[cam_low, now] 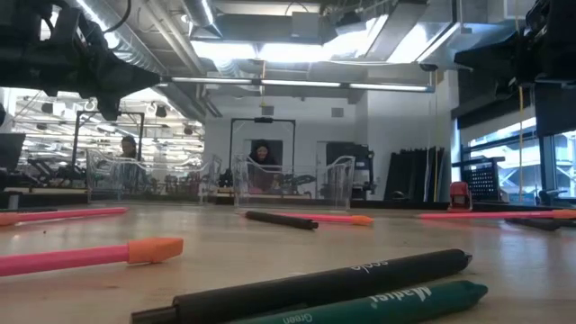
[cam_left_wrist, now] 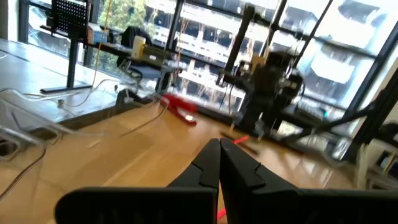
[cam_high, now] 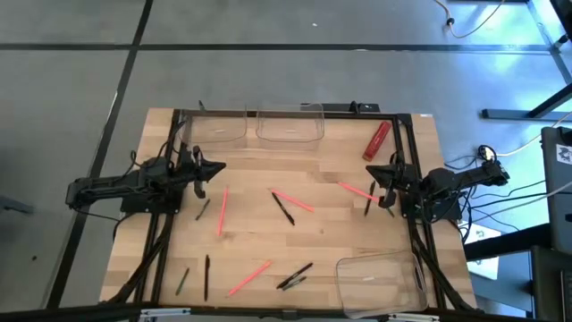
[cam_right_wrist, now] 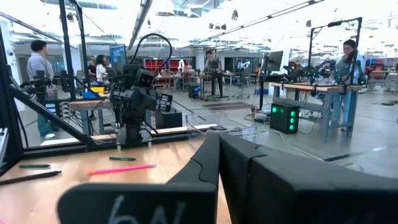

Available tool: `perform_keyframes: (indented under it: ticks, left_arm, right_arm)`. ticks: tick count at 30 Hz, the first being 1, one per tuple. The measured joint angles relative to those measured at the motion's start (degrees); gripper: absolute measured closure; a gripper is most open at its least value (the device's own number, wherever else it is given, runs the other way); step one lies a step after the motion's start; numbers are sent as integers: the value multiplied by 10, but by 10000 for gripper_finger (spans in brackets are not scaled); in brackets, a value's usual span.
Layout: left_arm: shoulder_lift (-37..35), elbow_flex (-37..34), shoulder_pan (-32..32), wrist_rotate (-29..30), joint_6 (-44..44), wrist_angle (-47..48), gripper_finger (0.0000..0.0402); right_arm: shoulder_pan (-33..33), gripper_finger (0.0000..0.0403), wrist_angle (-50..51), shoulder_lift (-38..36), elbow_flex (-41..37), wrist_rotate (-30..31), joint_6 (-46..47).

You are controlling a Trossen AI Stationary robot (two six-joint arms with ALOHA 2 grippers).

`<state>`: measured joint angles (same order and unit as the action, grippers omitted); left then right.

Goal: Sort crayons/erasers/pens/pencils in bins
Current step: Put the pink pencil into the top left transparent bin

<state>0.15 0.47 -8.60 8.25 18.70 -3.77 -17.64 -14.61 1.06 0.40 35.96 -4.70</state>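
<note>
The wooden table (cam_high: pixel 322 228) is seen from above, framed by a dark rail. Two clear bins (cam_high: pixel 289 123) are set side by side at the far edge, and a third bin (cam_high: pixel 380 279) is placed at the near right corner; all three appear unfilled. A red stapler-like object (cam_high: pixel 376 139) is lying near the far right corner.

The left gripper (cam_high: pixel 218 166) is held above the left side of the table, its jaws pressed together with nothing between them, as is confirmed in the left wrist view (cam_left_wrist: pixel 219 163). The right gripper (cam_high: pixel 375 170) is held over the right side, jaws likewise closed and empty (cam_right_wrist: pixel 219 149).

The sticks are scattered loose on the wood. A pink one (cam_high: pixel 222 210) is lying left of centre, another pink one (cam_high: pixel 294 200) is crossed by a black pen (cam_high: pixel 283 208) at the middle, and a third (cam_high: pixel 357 190) is found just beside the right gripper. Near the front edge, a pink stick (cam_high: pixel 249 277), a pair of dark pens (cam_high: pixel 294 276), a black pen (cam_high: pixel 206 275) and a green one (cam_high: pixel 182 281) are spotted.
</note>
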Motion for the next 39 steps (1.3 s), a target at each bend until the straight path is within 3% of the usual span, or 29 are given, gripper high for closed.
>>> perform_keyframes:
  ticks: [5, 10, 21, 25, 29, 39]
  left_arm:
    - [2, 46, 0, -24, -30, -2, 401]
    - [42, 185, 0, -28, -58, 140, 401]
    - [319, 505, 0, -24, -40, 438, 401]
    - [424, 600, 6, -24, 21, 568, 401]
    - [496, 659, 28, -24, 101, 637, 401]
    - [565, 691, 137, -15, 379, 709, 401]
  right_arm:
    - [0, 397, 0, 0, 0, 0, 25]
    - [0, 397, 1, 0, 0, 0, -6]
    - [0, 397, -3, 0, 14, 0, -121]
    - [0, 397, 33, 2, 69, -21, -126]
    - [0, 397, 164, 37, 155, -91, -78]
    - [0, 397, 419, 232, 391, -241, 122]
